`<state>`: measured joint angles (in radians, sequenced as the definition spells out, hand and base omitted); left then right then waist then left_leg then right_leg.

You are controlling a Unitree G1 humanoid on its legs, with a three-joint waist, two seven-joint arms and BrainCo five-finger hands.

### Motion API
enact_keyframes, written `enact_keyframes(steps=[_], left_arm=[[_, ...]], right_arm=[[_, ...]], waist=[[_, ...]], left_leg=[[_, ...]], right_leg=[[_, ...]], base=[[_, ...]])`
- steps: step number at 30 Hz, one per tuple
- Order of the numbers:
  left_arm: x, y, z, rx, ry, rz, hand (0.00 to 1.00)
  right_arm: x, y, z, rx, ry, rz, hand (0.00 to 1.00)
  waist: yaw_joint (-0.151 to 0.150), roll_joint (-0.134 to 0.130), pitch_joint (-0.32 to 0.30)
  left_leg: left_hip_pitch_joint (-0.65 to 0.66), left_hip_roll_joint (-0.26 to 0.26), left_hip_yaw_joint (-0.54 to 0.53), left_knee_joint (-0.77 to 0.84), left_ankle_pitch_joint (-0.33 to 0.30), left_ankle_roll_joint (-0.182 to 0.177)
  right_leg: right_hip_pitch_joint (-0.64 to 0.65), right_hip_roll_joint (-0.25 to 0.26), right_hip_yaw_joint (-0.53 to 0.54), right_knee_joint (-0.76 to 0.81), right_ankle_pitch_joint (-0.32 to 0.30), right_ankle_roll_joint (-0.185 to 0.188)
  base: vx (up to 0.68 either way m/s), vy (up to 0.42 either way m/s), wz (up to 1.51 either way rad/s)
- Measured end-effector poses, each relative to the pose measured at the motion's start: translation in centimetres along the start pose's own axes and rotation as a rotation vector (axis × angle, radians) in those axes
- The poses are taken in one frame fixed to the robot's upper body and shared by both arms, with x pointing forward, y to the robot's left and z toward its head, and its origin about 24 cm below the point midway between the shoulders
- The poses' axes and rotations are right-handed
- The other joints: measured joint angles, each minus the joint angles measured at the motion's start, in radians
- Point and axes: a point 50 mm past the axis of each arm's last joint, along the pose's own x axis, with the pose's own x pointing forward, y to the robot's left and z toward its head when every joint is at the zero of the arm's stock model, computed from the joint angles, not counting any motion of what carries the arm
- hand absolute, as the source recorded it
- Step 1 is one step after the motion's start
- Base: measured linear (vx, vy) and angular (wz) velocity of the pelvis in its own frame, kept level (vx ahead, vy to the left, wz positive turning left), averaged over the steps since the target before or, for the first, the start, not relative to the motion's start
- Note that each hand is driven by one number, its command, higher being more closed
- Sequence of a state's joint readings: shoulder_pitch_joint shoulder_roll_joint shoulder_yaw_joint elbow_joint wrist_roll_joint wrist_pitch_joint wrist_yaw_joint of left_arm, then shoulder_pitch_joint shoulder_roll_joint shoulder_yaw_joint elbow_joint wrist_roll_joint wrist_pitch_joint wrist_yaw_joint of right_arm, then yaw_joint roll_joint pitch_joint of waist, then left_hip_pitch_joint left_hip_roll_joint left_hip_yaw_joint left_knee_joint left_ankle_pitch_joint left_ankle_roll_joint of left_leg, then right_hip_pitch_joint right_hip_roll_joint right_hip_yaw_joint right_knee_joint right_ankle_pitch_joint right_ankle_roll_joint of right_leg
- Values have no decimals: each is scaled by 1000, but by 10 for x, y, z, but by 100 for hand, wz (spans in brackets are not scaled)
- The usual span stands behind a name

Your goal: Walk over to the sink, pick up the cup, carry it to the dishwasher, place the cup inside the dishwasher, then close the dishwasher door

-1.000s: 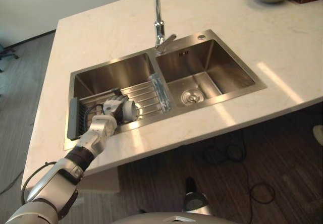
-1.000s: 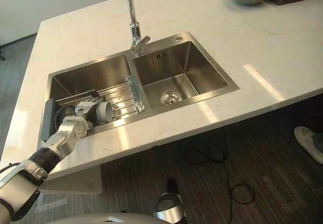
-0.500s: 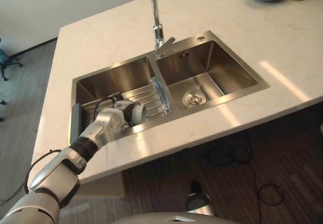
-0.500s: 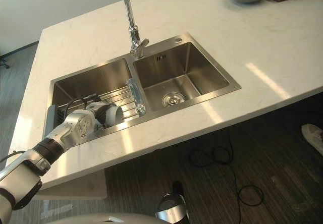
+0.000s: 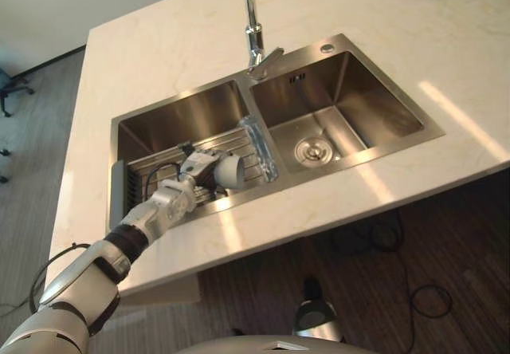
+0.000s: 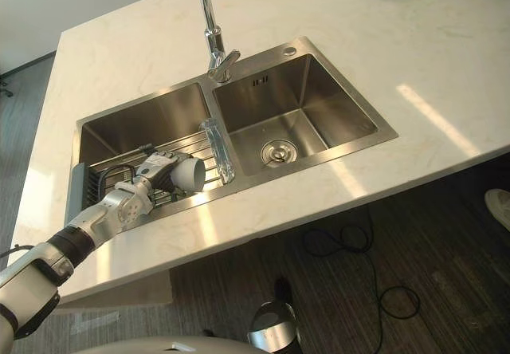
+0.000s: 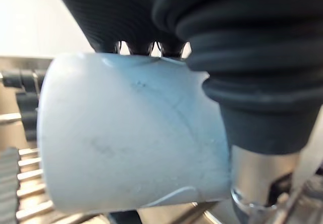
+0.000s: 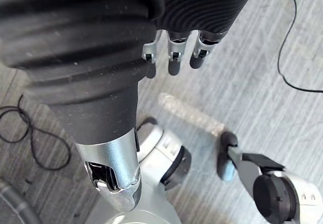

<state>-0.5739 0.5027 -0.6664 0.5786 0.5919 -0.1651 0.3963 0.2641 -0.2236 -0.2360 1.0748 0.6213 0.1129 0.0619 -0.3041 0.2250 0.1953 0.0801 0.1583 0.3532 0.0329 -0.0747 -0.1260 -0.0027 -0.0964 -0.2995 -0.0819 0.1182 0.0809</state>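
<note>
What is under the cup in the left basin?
The slatted rack lies under the cup, which the left hand grips on its side. The cup and hand cover the slats directly below, so I cannot tell whether the cup touches them.

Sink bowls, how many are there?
2. The left basin holds a wire rack, and the left hand grips the white cup over it. The right basin, just across the divider, has a round drain.

White cup (image 5: 232, 171), tipped sideways, gripped by the left hand (image 5: 198, 167) above the left basin of the sink (image 5: 175, 119).
</note>
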Motion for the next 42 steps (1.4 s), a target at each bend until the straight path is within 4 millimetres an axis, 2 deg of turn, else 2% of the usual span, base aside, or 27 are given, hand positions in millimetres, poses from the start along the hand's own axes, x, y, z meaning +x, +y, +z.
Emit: enact_keyframes(steps=[5,9,12,15,18,19,20,22,23,24,25,26,27,28,29,30,31,32,33,34,35,37,38,39,40,41,42], left_arm=[[-26,38,-32,-27,71,377,100],[-53,101,-55,30,77,735,100],[-73,143,-50,61,37,986,100],[-94,163,-48,90,41,1103,100],[-107,165,-49,65,66,1121,100],[-106,161,-47,16,65,1126,100],[-107,159,-48,-49,73,1157,100],[-119,160,-57,-108,140,1221,100],[-125,164,-63,-129,178,1264,100],[-127,166,-67,-136,196,1282,100],[-132,166,-76,-156,247,1309,100],[-137,164,-86,-184,306,1317,100],[-140,163,-89,-201,333,1320,100],[-146,161,-95,-226,376,1330,100],[-147,161,-97,-235,386,1330,100],[-147,160,-97,-241,382,1315,100],[-145,160,-95,-244,350,1273,100],[-143,161,-93,-248,328,1256,100],[-140,161,-91,-251,295,1223,100],[-138,159,-89,-264,271,1190,100],[-135,158,-86,-276,256,1171,100],[-121,151,-68,-331,155,1098,100],[-117,147,-63,-359,134,1084,100],[-111,139,-54,-417,106,1075,100],[-103,127,-44,-492,85,1059,100],[-98,117,-37,-544,72,1040,100],[-95,121,-33,-543,38,1036,100]], right_arm=[[0,0,-2,5,21,-6,0],[-1,-6,-12,93,85,-30,0],[-3,-18,-14,147,94,-77,0],[-5,-30,-13,159,85,-124,0],[-7,-38,-23,267,100,-161,0],[-11,-46,-30,309,106,-187,0],[-13,-50,-33,361,92,-193,0],[-12,-47,-27,412,46,-176,0],[-12,-46,-23,419,21,-170,0],[-12,-48,-19,419,4,-173,0],[-10,-45,-19,423,2,-166,0],[-9,-39,-26,423,26,-147,0],[-9,-37,-29,423,34,-143,0],[-8,-32,-38,410,59,-138,0],[-8,-31,-39,388,61,-134,0],[-8,-33,-37,326,61,-129,0],[-8,-35,-29,284,45,-129,0],[-8,-35,-25,272,32,-126,0],[-6,-28,-25,250,27,-113,0],[-4,-23,-24,242,27,-106,0],[-4,-22,-25,234,29,-105,0],[-5,-24,-33,280,38,-120,0],[-6,-25,-36,298,42,-128,0],[-8,-26,-41,319,44,-131,0],[-9,-26,-49,320,48,-131,0],[-10,-17,-60,331,61,-102,0],[-8,-7,-61,323,60,-72,0]], waist=[[31,-24,16],[93,-29,14],[142,-30,13],[173,-31,0],[163,-29,-6],[154,-31,-21],[146,-40,-34],[154,-76,-48],[159,-89,-59],[162,-82,-67],[164,-95,-81],[164,-130,-95],[166,-148,-103],[181,-174,-108],[197,-180,-105],[206,-174,-106],[206,-157,-108],[202,-159,-108],[204,-190,-109],[221,-205,-112],[222,-207,-113],[219,-196,-112],[219,-186,-113],[215,-169,-111],[200,-154,-107],[171,-204,-104],[176,-251,-101]], left_leg=[[-25,-7,-34,15,9,1],[-64,-17,-97,25,33,6],[-93,-39,-164,25,78,13],[-118,-72,-192,-14,162,25],[-156,-123,-155,-63,282,127],[-169,-114,14,-43,197,175],[-175,-84,214,49,114,196],[-162,-14,385,182,61,198],[-152,51,445,243,88,226],[-150,80,433,264,154,225],[-186,64,421,296,149,235],[-218,37,407,287,171,268],[-223,17,398,259,187,275],[-218,-4,395,237,161,264],[-217,19,419,282,95,273],[-200,69,456,377,-5,244],[-193,54,470,352,-62,191],[-180,31,478,319,-82,188],[-168,-38,466,256,-79,204],[-175,-100,429,212,-71,218],[-183,-123,399,194,-71,223],[-209,-226,225,113,-41,263],[-214,-241,178,93,-22,285],[-213,-258,100,55,7,293],[-194,-274,7,-10,6,230],[-219,-267,33,82,-113,123],[-256,-248,21,218,-129,243]], right_leg=[[-1,-3,-22,1,-2,2],[4,-12,-72,1,-3,1],[19,-33,-126,1,-5,-2],[42,-61,-217,1,-25,-12],[94,-115,-402,31,-49,-9],[114,-138,-531,47,-61,-5],[143,-174,-614,76,-77,4],[147,-251,-649,139,-103,20],[139,-281,-644,183,-115,35],[130,-285,-640,224,-126,51],[97,-300,-595,262,-149,43],[78,-298,-548,263,-152,21],[71,-304,-539,265,-154,18],[72,-325,-558,269,-153,25],[76,-332,-574,283,-146,50],[90,-337,-592,337,-155,71],[98,-353,-621,410,-166,68],[104,-371,-632,436,-170,65],[110,-420,-649,462,-172,60],[114,-450,-647,464,-161,49],[120,-461,-646,466,-147,40],[106,-500,-527,572,-88,-53],[82,-482,-444,626,-135,-78],[46,-409,-305,672,-225,-90],[15,-268,-143,681,-307,-81],[-10,-199,-10,623,-350,-64],[-35,-219,32,603,-361,-40]], base=[[7,-7,16],[-22,-8,41],[-56,-3,62],[-123,15,103],[-190,124,184],[-158,230,237],[-126,245,228],[-14,238,142],[38,226,98],[4,264,97],[-70,258,111],[-110,258,112],[-104,220,96],[-52,170,48],[-9,185,42],[48,198,52],[36,311,71],[-4,408,95],[-69,438,91],[-54,287,100],[-67,317,157],[-55,310,203],[-42,250,189],[-41,183,237],[23,186,327],[59,66,293],[134,34,251]])
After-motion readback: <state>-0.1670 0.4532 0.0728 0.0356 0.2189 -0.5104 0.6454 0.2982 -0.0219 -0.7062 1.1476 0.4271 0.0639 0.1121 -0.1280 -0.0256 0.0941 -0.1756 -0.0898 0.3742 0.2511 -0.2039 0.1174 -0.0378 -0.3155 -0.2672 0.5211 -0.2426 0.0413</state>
